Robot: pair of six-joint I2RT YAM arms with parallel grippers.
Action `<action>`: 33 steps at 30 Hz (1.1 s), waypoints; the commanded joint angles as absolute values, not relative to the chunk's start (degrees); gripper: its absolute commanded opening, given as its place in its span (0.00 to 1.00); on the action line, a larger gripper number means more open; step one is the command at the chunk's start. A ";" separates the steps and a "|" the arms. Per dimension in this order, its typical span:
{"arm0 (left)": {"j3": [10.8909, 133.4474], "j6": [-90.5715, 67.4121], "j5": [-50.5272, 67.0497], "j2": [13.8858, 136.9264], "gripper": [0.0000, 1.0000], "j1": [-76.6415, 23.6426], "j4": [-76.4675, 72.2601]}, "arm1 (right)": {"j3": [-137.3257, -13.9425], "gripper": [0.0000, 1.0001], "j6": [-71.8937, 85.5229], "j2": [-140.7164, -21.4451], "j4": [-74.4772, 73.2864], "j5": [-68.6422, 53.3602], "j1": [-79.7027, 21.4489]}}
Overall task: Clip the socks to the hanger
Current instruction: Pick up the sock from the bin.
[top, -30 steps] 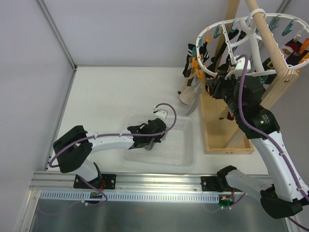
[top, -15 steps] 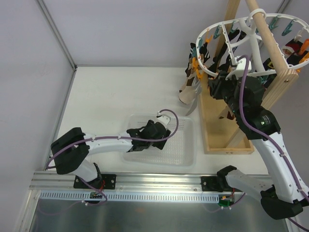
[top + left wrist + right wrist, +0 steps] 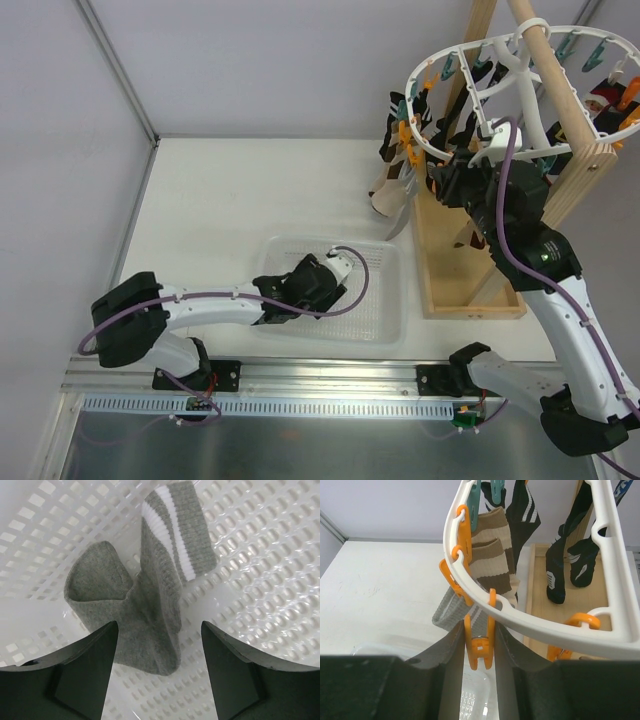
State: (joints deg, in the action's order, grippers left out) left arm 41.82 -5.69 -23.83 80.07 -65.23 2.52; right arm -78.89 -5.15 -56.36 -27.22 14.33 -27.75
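- The left arm lies low and stretched out from its base, its forearm running across the table point(image 3: 220, 200) toward 3 o'clock and its wrist tipped down into the white perforated basket point(image 3: 388, 300).
- The left gripper point(image 3: 159, 626) stands with its jaws wide apart – one dark finger point(image 3: 85, 675) on each side of the toe end of a grey sock point(image 3: 150, 595), neither finger pressing on it.
- That grey sock lies crumpled on the basket floor. Its cuff, with two white stripes, points to 12 o'clock in the left wrist view, and its heel is folded out toward 9 o'clock.
- The right arm is reared up from its base, elbow bent, with its wrist lifted to the near rim of the hanger point(image 3: 432, 150), which is at 2 o'clock in the top view.
- The right gripper point(image 3: 480, 630) is closed on an orange clip point(image 3: 480, 652) that hangs from the white rim, one finger flat against each side of it.
- A second grey sock point(image 3: 451, 611) hangs just behind that clip, at its 10 o'clock. Its upper end is hidden by the rim, so I cannot tell which clip holds it.
- A beige-and-brown striped sock point(image 3: 492, 565) hangs above the second grey sock, and black socks point(image 3: 525, 510) hang farther back.
- The wooden frame point(image 3: 470, 290) stands at 3 o'clock of the basket.
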 commanded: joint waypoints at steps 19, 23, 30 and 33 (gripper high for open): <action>52.64 -10.63 -50.01 97.20 0.70 -70.93 3.78 | -78.05 0.01 -6.15 -54.75 -28.39 13.80 -27.95; 52.47 -10.55 -45.62 97.21 0.69 -70.93 1.15 | -78.05 0.01 -6.33 -54.76 -28.30 13.89 -27.86; 52.21 -6.51 -40.61 96.24 0.66 -70.93 -5.44 | -77.96 0.01 -6.33 -54.58 -28.30 14.06 -27.86; 52.12 -5.54 -38.68 97.29 0.65 -70.84 -7.82 | -77.96 0.01 -6.33 -54.58 -28.30 13.98 -27.95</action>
State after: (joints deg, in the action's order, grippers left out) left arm 51.18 -7.66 -41.06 97.41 -70.19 -3.46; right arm -78.39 -6.02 -55.44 -27.24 14.83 -27.73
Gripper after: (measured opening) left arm 0.654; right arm 0.294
